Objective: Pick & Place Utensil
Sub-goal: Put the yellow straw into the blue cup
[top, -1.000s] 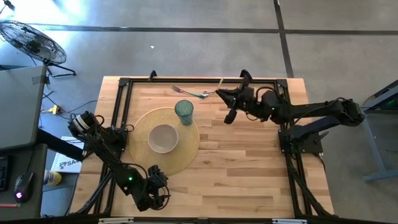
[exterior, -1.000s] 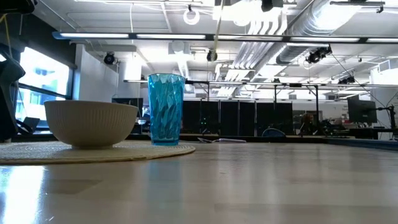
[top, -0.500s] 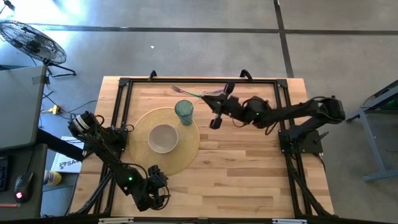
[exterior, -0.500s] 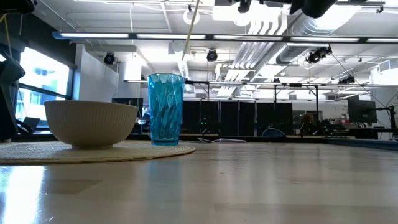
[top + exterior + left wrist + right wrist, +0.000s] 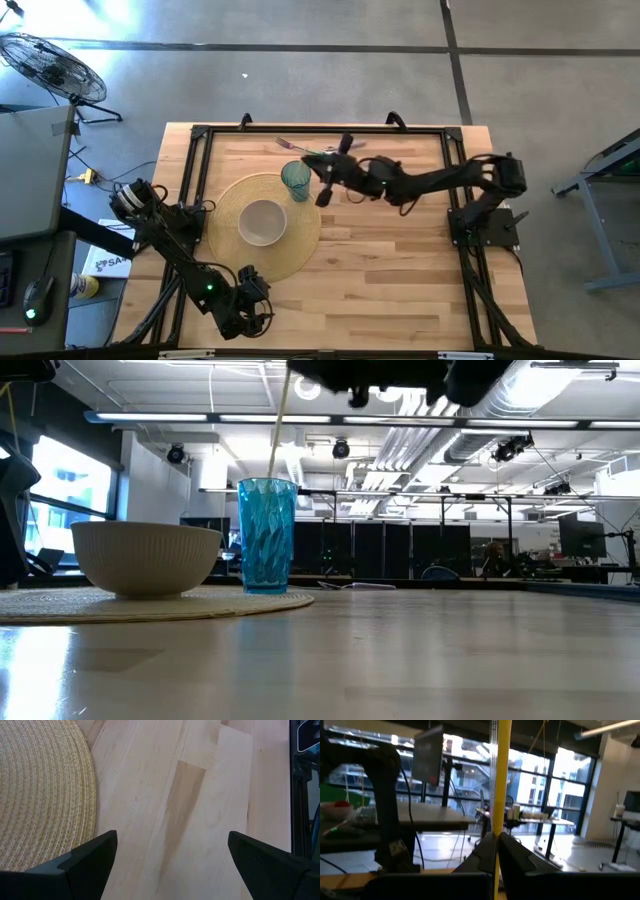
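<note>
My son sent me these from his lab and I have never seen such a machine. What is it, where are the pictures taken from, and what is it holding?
It is a two-armed robot at a wooden table. One picture looks straight down, one looks level across the tabletop, and two come from cameras on the arms' wrists.

On the table lie a round woven mat carrying a white bowl and a blue cup. A fork lies near the far edge.

The right hand reaches in beside the cup, shut on a thin yellow stick, which hangs just above the cup in the level picture. The left hand waits open at the near left corner, above bare wood.
</note>
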